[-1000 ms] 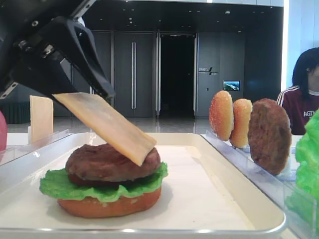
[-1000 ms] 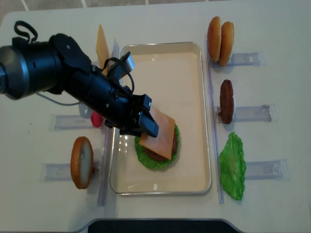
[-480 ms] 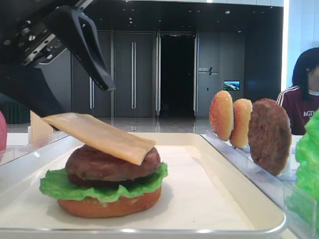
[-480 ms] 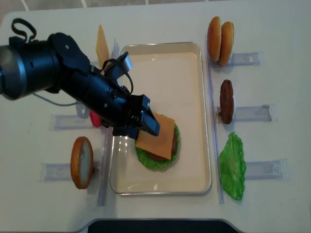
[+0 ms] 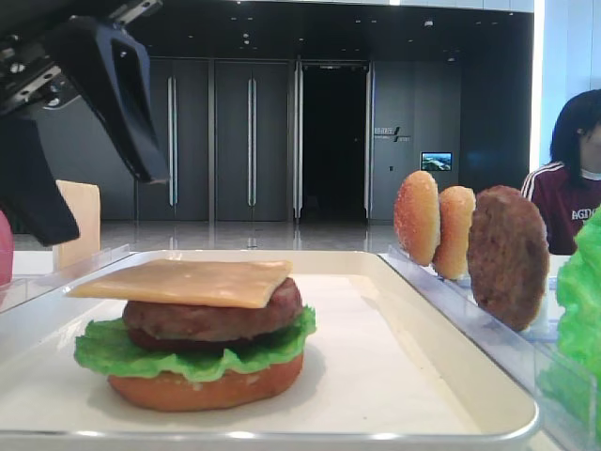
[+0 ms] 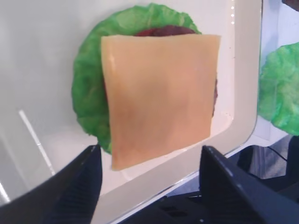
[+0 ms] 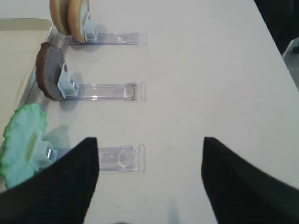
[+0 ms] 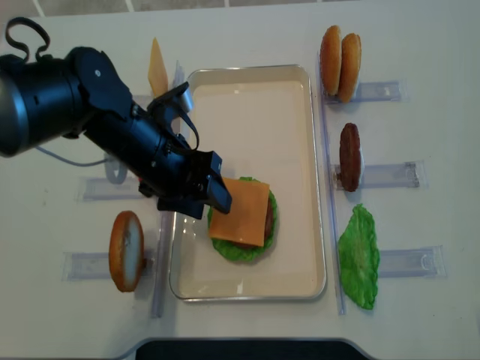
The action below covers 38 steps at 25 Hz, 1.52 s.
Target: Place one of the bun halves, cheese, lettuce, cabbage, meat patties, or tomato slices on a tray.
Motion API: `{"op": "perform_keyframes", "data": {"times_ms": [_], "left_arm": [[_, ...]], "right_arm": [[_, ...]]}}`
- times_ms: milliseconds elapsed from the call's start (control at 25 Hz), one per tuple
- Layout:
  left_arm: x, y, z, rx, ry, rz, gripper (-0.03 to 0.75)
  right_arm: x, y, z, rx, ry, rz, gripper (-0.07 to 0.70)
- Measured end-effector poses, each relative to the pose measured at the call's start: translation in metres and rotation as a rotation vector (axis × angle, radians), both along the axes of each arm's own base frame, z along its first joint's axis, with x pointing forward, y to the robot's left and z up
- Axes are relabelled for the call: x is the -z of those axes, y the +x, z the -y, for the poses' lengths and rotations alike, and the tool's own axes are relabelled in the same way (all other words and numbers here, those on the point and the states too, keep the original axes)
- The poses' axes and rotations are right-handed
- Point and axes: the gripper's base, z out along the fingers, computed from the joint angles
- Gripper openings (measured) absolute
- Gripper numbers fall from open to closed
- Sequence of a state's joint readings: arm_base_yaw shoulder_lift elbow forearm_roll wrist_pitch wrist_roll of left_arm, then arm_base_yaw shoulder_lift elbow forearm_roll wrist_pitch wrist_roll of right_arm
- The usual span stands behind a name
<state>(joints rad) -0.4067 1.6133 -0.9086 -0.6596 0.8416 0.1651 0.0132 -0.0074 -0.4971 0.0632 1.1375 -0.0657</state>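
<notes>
Now the cheese (image 8: 240,211) lies flat atop the meat patty (image 5: 211,317) and lettuce (image 5: 192,349) on the tray (image 8: 296,150); the left gripper (image 8: 201,196), jaws spread and empty, hovers at the slice's nine o'clock edge; the right gripper (image 7: 149,182) stands spread too

One exterior view sits low at the tray's (image 5: 451,310) near end, looking level along it toward far doors. The realsense looks straight down on the whole table (image 8: 420,45). The left wrist camera looks down close on the cheese (image 6: 159,93) (shared with both exterior views); the right wrist camera overlooks the right-side racks (image 7: 107,91).
</notes>
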Motion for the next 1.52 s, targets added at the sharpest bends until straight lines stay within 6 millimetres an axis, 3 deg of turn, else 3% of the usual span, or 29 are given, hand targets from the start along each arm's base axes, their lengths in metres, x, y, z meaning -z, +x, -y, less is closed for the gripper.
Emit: {"op": "perform_keyframes", "data": {"times_ms": [240, 680, 1080, 1200, 1520], "left_arm": [[-0.028, 0.0, -0.012, 0.006, 0.115, 0.075, 0.496], [-0.068, -0.005, -0.031, 0.087, 0.332, 0.038, 0.496], [-0.076, -0.001, -0.04, 0.074, 0.418, 0.077, 0.496], [-0.078, 0.005, -0.053, 0.044, 0.421, 0.082, 0.496], [-0.082, 0.02, -0.116, -0.095, 0.454, 0.083, 0.496]], "right_arm": [[0.0, 0.0, 0.0, 0.0, 0.0, 0.0, 0.479], [0.0, 0.0, 0.0, 0.0, 0.0, 0.0, 0.479], [0.0, 0.0, 0.0, 0.0, 0.0, 0.0, 0.479], [0.0, 0.0, 0.0, 0.0, 0.0, 0.0, 0.479], [0.0, 0.0, 0.0, 0.0, 0.0, 0.0, 0.479]]}}
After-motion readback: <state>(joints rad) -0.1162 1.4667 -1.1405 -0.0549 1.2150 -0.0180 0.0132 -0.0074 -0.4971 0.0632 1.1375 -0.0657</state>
